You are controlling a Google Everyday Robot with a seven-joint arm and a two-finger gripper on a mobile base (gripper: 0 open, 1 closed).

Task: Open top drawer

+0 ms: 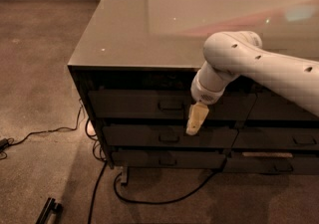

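The top drawer (134,103) is a wide dark grey-brown front just under the counter top, pushed in, with a small rectangular handle (171,104) at its centre. My gripper (195,120) hangs down from the white arm (259,63) in front of the left stack. It sits just right of the top drawer's handle, its tan tip reaching down in front of the second drawer (164,137). It holds nothing that I can see.
A third drawer (167,160) lies lowest in the left stack. The right-hand stack (294,138) stands beside it. The glossy counter top (164,19) spans above. Black cables (99,183) trail on the carpet in front and left; a dark object (47,211) lies at lower left.
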